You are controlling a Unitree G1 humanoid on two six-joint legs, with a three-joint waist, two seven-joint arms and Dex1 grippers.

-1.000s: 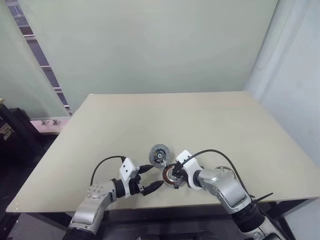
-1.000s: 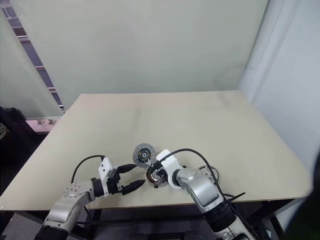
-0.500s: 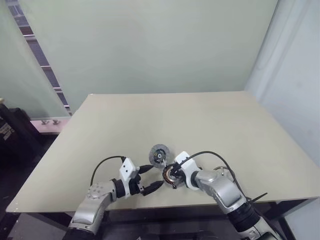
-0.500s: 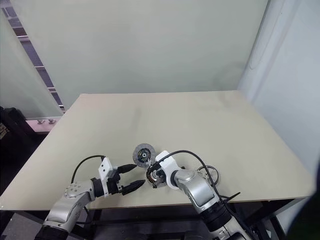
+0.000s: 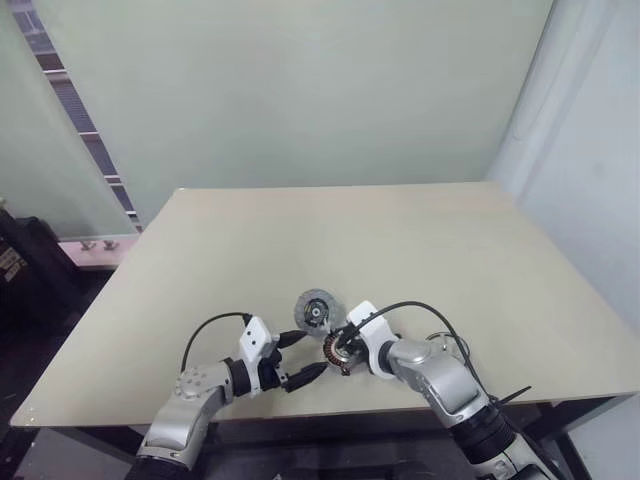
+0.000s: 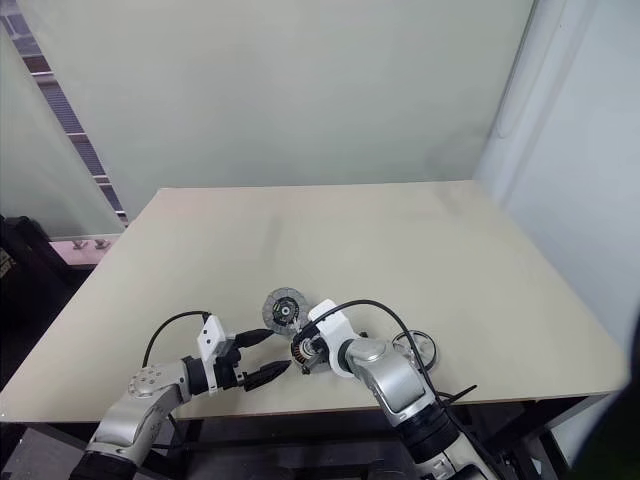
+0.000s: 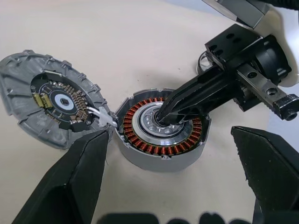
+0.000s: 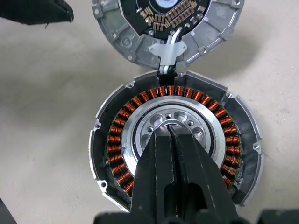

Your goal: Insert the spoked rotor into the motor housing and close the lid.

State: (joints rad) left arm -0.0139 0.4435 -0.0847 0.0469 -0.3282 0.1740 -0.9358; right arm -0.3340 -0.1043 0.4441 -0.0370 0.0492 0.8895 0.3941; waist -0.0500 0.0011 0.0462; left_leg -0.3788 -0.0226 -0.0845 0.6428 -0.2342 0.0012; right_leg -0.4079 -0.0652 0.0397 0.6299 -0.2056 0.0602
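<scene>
The right gripper (image 8: pixel 173 133), jaws together, presses into the spoked rotor's (image 7: pixel 161 128) hub to seat it in the motor housing (image 8: pixel 105 140); the lid (image 7: pixel 46 109) lies open just beyond, while the left gripper (image 5: pixel 299 357) waits nearby, jaws apart.

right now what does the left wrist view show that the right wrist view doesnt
Only the left wrist view: the right gripper seen from the side with its black mount, and both wide-spread fingers of the left gripper.

Only the right wrist view: a straight-down look at the closed right gripper tips in the silver hub, and the white connector joining the two parts.

Both: the copper-wound spoked rotor in its grey housing, the open lid with its circuit board beside it, and the table.
</scene>
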